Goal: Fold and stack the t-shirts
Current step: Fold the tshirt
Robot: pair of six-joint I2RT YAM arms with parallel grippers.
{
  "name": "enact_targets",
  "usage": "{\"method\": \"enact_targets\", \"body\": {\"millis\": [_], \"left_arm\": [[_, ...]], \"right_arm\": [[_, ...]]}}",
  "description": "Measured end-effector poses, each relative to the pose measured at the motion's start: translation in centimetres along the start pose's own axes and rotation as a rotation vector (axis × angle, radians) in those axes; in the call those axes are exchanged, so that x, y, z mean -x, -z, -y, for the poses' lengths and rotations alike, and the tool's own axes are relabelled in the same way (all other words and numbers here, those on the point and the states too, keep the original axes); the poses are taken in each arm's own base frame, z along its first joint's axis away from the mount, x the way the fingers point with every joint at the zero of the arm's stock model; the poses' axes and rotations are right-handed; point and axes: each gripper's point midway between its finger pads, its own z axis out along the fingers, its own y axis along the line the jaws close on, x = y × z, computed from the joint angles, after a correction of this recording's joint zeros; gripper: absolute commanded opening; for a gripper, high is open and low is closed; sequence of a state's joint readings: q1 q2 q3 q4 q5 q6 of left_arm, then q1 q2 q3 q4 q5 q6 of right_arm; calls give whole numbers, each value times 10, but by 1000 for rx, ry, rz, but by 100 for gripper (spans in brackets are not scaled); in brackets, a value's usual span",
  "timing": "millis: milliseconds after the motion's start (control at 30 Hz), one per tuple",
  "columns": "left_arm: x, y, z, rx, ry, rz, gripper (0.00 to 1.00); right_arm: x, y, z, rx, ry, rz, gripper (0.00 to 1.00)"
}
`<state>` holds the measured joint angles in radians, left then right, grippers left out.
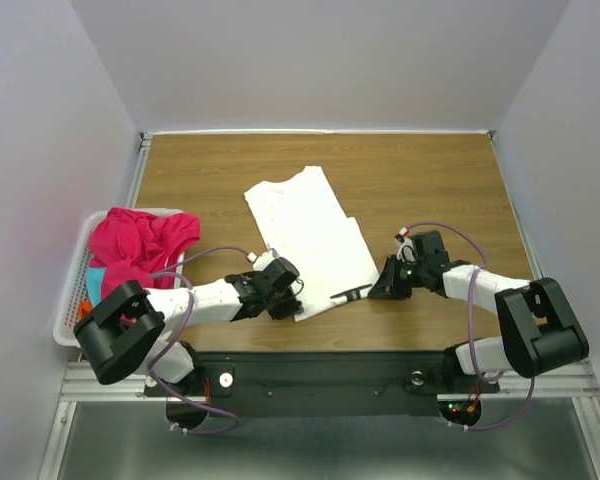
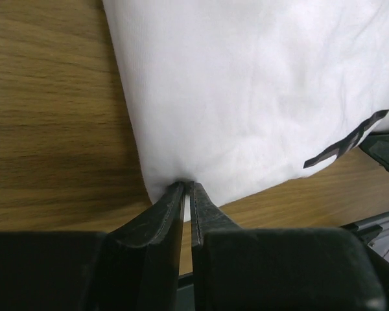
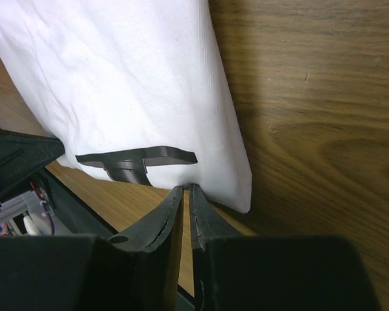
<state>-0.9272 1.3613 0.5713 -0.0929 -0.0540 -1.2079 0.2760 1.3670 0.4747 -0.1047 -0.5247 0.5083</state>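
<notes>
Pink shirt [image 1: 140,245] sits in the basket [image 1: 68,300] at 9 o'clock. Left tool [image 2: 188,184] pinches the 7 o'clock corner of the white shirt [image 1: 305,225], right tool [image 3: 186,188] looks clamped on its 5 o'clock hem, probably so both can fold it across the surface [image 1: 430,180].

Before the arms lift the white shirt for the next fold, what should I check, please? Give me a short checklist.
1. Left gripper pinches the white shirt at its near corner: ok, cloth shows between the jaws.
2. Right gripper pinches the hem: cannot tell; its closed jaws only meet the edge.
3. The white shirt lies flat on the table: mostly; its near edge is raised at the grippers.
4. Pink shirt out of the way: ok, it is in the basket.
</notes>
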Motion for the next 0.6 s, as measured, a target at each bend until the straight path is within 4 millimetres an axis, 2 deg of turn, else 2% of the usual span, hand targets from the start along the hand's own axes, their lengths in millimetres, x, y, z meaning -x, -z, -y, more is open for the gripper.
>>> {"method": "enact_targets", "body": {"millis": [100,133,200,233,267,333,367,400,500,600], "left_arm": [[-3,-1,2,-30,4,-11,21],[-3,-1,3,-35,5,-11,25],[-3,1,2,-32,3,-13,37],[-3,3,1,-27,-1,-11,50],[-2,5,1,-22,-2,-10,56],[2,14,-4,13,-18,10,67],[3,20,-8,36,-26,18,69],[4,24,-12,56,-31,23,72],[11,37,-16,122,-53,47,73],[12,42,-13,151,-75,52,73]], "right_arm": [[5,0,1,-5,-20,20,15],[5,0,1,-8,-24,22,15],[6,1,2,-18,-30,31,17],[7,3,3,-26,-28,39,18],[8,6,3,-34,-27,43,19],[15,15,3,-77,-13,69,26],[19,19,2,-90,-5,84,30],[28,26,0,-119,12,107,42],[50,41,-6,-168,45,164,61],[62,53,-5,-230,59,192,65]]}}
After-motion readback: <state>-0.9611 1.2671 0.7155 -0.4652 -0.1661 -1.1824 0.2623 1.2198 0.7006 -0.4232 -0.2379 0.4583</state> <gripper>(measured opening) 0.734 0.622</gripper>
